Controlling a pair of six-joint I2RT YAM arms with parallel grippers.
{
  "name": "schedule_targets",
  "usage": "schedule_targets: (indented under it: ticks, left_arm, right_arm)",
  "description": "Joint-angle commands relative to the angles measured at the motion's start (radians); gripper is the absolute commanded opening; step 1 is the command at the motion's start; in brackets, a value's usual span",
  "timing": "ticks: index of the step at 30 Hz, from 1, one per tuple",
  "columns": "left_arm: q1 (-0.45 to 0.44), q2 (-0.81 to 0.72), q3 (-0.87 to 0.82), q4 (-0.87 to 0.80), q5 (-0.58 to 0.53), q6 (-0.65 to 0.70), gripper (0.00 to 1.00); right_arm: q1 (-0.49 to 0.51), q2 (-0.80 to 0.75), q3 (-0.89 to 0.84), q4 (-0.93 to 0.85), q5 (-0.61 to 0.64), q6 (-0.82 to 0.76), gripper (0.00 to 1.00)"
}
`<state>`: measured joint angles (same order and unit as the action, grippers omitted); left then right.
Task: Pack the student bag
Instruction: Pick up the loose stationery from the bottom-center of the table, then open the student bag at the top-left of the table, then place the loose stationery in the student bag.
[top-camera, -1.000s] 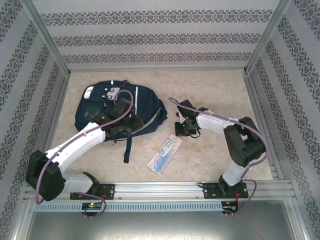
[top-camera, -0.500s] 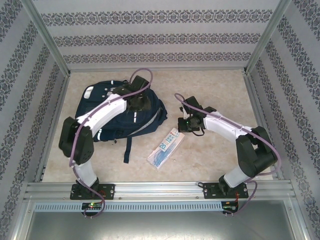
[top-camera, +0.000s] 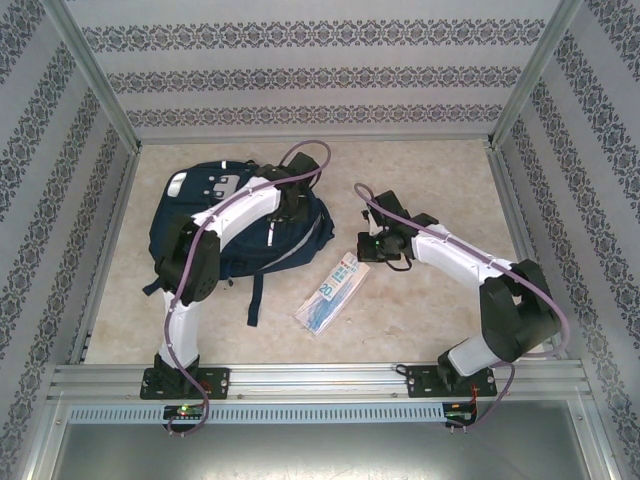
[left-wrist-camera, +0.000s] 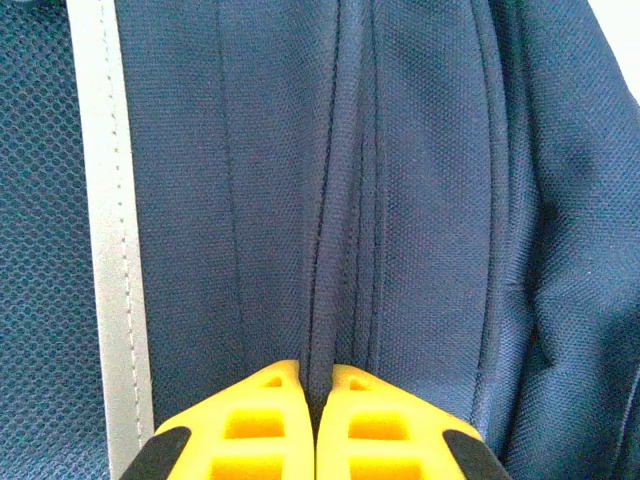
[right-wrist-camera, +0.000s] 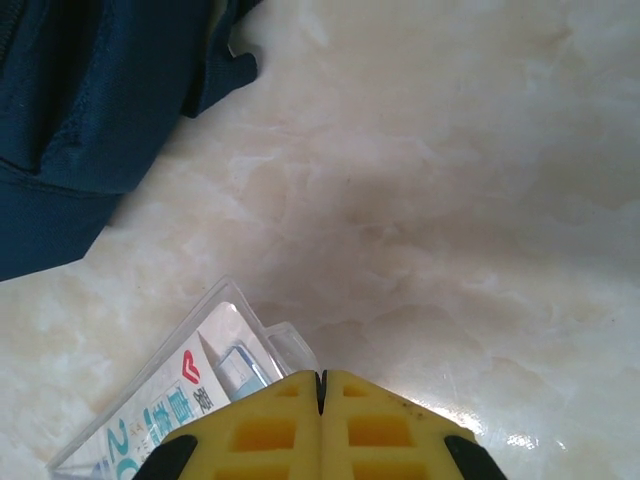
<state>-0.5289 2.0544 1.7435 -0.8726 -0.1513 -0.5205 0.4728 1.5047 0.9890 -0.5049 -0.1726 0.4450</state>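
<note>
The student bag (top-camera: 290, 240), navy with grey reflective stripes, lies flat at the back left of the table. My left gripper (top-camera: 300, 200) is down on its right half. In the left wrist view the yellow fingertips (left-wrist-camera: 317, 375) are shut on a raised ridge of the bag's fabric (left-wrist-camera: 420, 180), beside a grey stripe (left-wrist-camera: 100, 200). My right gripper (top-camera: 368, 250) is shut on the top end of a clear plastic packet (right-wrist-camera: 190, 390) with a blue and white card inside. A corner of the bag (right-wrist-camera: 80, 100) lies to its left.
The packet (top-camera: 328, 295) is held diagonally over the marble table (top-camera: 430, 180) between the two arms. A dark strap (top-camera: 254, 300) trails from the bag toward the near edge. Metal rails and patterned walls close in the table.
My left arm has swung down and away from me across the bag, and its jaws have shut on the fabric ridge. My right arm has edged slightly farther from me, still shut.
</note>
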Motion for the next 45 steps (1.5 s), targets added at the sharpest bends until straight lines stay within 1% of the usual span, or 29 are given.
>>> schedule_targets:
  ticks: [1, 6, 8, 10, 12, 15, 18, 21, 25, 35, 39, 45]
  left_arm:
    - [0.001, -0.067, 0.02, -0.088, -0.051, -0.015, 0.0]
    - [0.019, -0.244, 0.019, -0.053, -0.028, -0.024, 0.0]
    - [0.036, -0.315, -0.01, -0.009, 0.006, -0.021, 0.0]
    - [0.057, -0.385, -0.06, 0.058, 0.066, -0.018, 0.0]
    - [0.087, -0.448, -0.111, 0.118, 0.135, -0.028, 0.0]
    - [0.13, -0.521, -0.181, 0.186, 0.206, -0.053, 0.0]
    - [0.175, -0.588, -0.267, 0.27, 0.276, -0.091, 0.0]
    - [0.205, -0.626, -0.324, 0.328, 0.34, -0.12, 0.0]
    - [0.208, -0.637, -0.337, 0.344, 0.365, -0.129, 0.0]
    - [0.209, -0.665, -0.337, 0.374, 0.411, -0.141, 0.0]
    - [0.208, -0.677, -0.347, 0.389, 0.436, -0.147, 0.0]
    - [0.209, -0.687, -0.367, 0.402, 0.471, -0.152, 0.0]
  right_arm:
    - [-0.013, -0.059, 0.06, 0.019, -0.001, -0.018, 0.0]
    - [0.021, -0.124, 0.097, 0.079, 0.072, -0.111, 0.0]
    - [0.037, -0.145, 0.099, 0.124, 0.108, -0.159, 0.0]
    - [0.054, -0.16, 0.101, 0.17, 0.134, -0.206, 0.0]
    - [0.068, -0.169, 0.102, 0.225, 0.126, -0.26, 0.0]
    - [0.103, -0.173, 0.11, 0.289, 0.128, -0.332, 0.0]
    - [0.125, -0.149, 0.141, 0.323, 0.084, -0.369, 0.0]
    - [0.134, -0.099, 0.185, 0.352, 0.014, -0.352, 0.0]
    - [0.144, -0.004, 0.284, 0.356, -0.06, -0.31, 0.0]
    - [0.121, 0.364, 0.565, 0.348, -0.216, -0.132, 0.0]
    - [0.105, 0.492, 0.668, 0.33, -0.233, -0.039, 0.0]
    - [0.101, 0.63, 0.817, 0.307, -0.214, 0.064, 0.0]
